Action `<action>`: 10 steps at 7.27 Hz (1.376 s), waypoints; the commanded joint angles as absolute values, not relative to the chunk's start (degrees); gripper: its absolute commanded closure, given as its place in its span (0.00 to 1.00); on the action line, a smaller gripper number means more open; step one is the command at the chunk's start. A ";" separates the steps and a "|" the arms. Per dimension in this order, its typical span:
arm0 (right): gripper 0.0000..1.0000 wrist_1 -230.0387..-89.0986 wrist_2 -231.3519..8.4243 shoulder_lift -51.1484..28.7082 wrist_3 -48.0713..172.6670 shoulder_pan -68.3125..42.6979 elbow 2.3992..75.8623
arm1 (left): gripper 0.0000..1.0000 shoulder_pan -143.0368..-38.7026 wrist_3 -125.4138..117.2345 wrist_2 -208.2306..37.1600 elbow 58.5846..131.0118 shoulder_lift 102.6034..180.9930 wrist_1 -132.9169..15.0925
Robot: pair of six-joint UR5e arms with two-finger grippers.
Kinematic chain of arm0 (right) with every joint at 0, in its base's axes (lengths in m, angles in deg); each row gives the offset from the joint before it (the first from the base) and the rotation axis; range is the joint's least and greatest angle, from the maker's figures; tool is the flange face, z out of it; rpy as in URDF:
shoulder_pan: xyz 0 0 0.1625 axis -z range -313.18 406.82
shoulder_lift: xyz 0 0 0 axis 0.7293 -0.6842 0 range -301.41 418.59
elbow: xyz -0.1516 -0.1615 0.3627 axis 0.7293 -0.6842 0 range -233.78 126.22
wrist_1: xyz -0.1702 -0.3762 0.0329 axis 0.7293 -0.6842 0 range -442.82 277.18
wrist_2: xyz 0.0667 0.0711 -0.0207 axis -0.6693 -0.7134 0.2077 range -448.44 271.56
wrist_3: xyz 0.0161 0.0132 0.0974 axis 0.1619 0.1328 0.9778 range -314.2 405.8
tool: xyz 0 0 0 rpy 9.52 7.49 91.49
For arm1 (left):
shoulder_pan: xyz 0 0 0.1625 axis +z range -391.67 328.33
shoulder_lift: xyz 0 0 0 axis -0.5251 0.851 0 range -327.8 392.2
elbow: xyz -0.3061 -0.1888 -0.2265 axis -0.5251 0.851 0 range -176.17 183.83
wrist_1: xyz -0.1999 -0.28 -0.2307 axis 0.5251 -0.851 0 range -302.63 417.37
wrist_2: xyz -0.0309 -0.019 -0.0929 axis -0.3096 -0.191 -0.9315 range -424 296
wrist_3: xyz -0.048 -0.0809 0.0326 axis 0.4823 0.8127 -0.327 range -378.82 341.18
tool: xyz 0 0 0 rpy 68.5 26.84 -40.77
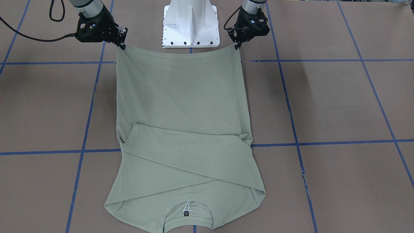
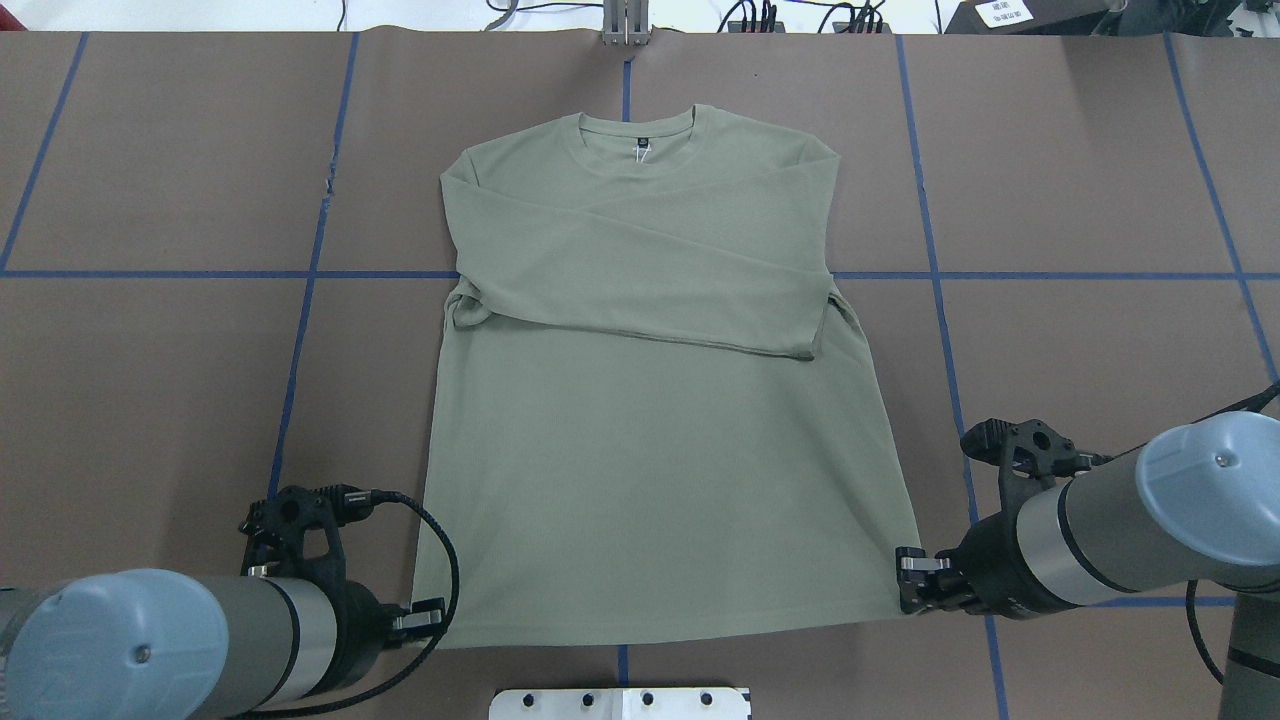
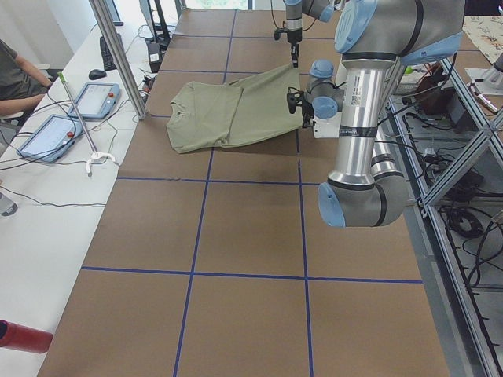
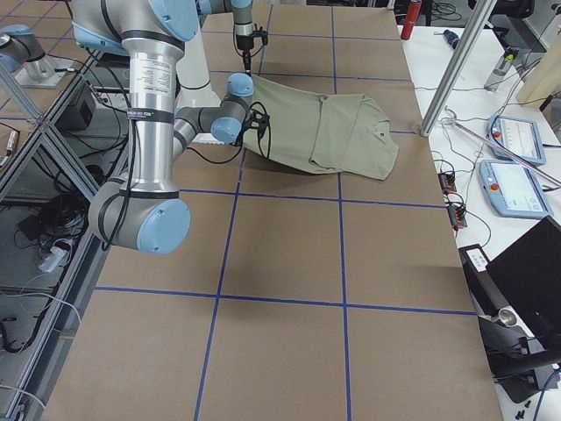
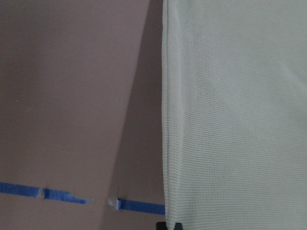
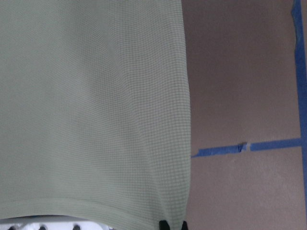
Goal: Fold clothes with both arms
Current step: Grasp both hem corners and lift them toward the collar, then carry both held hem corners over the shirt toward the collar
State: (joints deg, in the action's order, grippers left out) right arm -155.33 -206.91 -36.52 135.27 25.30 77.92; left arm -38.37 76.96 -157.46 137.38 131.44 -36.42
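The pale sage-green shirt (image 1: 181, 103) lies face up on the brown table, neck away from the robot, both sleeves folded across the chest (image 2: 650, 260). My left gripper (image 2: 425, 620) is shut on the hem's left corner; in the front-facing view it is on the right (image 1: 238, 48). My right gripper (image 2: 910, 582) is shut on the hem's other corner (image 1: 122, 46). The hem is stretched between them and held slightly above the table. In each wrist view the cloth (image 5: 235, 115) (image 6: 91, 110) runs away from the fingertips at the bottom edge.
The white pedestal base (image 1: 190, 26) stands just behind the hem. Blue tape lines (image 2: 300, 330) grid the brown table. A side bench with tablets (image 3: 94, 98), a metal pole (image 3: 118, 55) and a seated person lies beyond the shirt's neck end.
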 commanded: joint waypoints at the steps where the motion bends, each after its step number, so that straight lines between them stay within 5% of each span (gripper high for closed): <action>1: 1.00 -155.24 -211.93 -40.62 135.27 24.85 82.69 | 1.00 -31.02 83.01 -158.05 143.37 131.34 -31.87; 4: 1.00 -155.33 -211.14 -39.07 134.75 23.29 81.15 | 1.00 -29.29 85.33 -157.69 144.98 131.70 -30.17; 10: 1.00 -155.42 -210.96 -26.60 134.57 8.79 72.72 | 1.00 -49.12 72.44 -160.50 142.97 134.58 -30.17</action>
